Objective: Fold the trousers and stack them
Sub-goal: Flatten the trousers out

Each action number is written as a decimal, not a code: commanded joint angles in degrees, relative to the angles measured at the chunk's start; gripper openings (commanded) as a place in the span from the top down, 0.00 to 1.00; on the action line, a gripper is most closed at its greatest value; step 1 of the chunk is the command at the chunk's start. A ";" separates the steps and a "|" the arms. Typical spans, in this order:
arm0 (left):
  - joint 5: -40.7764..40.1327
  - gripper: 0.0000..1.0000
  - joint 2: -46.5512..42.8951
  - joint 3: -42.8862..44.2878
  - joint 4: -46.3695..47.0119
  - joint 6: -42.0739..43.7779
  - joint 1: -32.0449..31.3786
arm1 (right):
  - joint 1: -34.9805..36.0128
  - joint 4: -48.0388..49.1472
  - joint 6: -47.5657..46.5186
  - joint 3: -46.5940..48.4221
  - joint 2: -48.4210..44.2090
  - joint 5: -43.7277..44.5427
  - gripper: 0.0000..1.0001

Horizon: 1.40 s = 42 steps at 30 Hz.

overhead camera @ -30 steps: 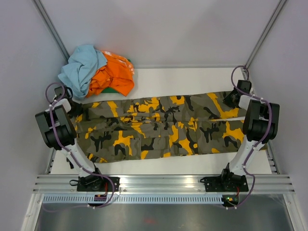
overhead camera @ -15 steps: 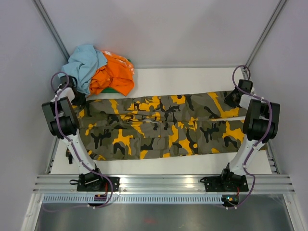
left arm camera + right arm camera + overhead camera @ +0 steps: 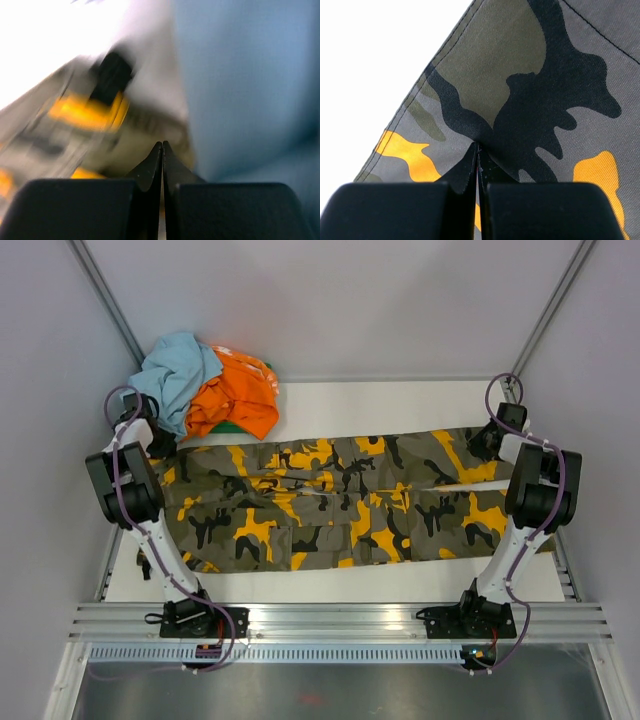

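The camouflage trousers lie stretched left to right across the white table, opened flat with the two legs side by side. My left gripper is at their far left corner. In the blurred left wrist view its jaws are shut, with camouflage cloth at the tips. My right gripper is at the far right corner of the trousers. Its jaws are shut, and the cloth puckers into the tips beside a stitched edge.
A heap of other clothes sits at the back left: a light blue garment and an orange one. The blue cloth fills the right of the left wrist view. Grey walls enclose the table on three sides.
My left gripper has moved toward the back of the table, drawing the trousers' left corner with it and flattening that end. The right gripper has barely shifted.
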 commanded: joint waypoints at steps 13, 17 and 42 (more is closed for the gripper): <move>-1.71 0.59 -16.74 -19.47 9.14 0.14 -0.54 | 0.08 -3.15 -2.88 -2.11 -1.75 -2.07 0.95; -1.88 0.51 -14.27 -19.65 9.32 -0.92 -0.37 | 0.17 -3.33 -2.53 -2.20 -1.40 -1.63 0.95; -2.32 0.68 -1.94 -7.86 10.28 2.06 -4.50 | 0.87 -5.53 -2.96 3.43 3.36 1.88 0.90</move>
